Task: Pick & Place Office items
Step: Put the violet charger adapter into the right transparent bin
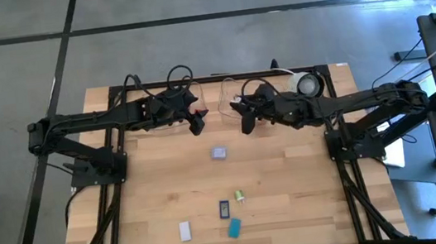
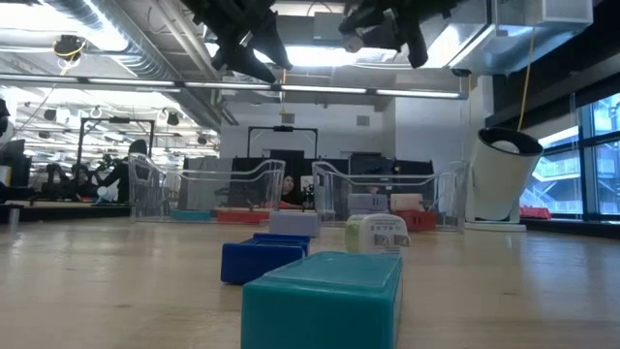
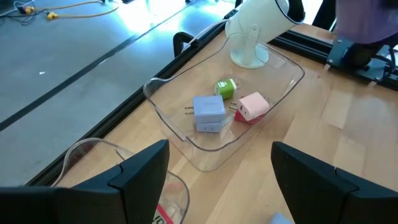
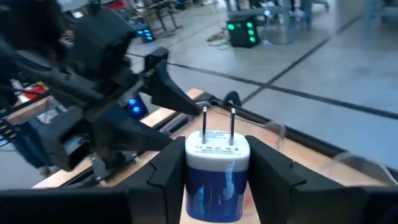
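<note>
table [image 1: 293, 188]: five office pieces lay loose, four near its front | clear tray [image 3: 277, 93]: held lilac, pink and green pieces | left claw [image 3: 217, 171]: raised, fingers spread wide, empty | right claw [image 4: 214, 171]: raised, clamped on blue-and-white plug piece [image 4: 216, 171], prongs up

I see both grippers, left [image 1: 199, 123] and right [image 1: 244, 120], raised near the table's [image 1: 293, 188] far edge. Five small office items lie scattered: lilac [image 1: 218, 152], green [image 1: 239, 195], dark blue [image 1: 223, 210], teal [image 1: 234, 228], white [image 1: 185, 230].
</note>
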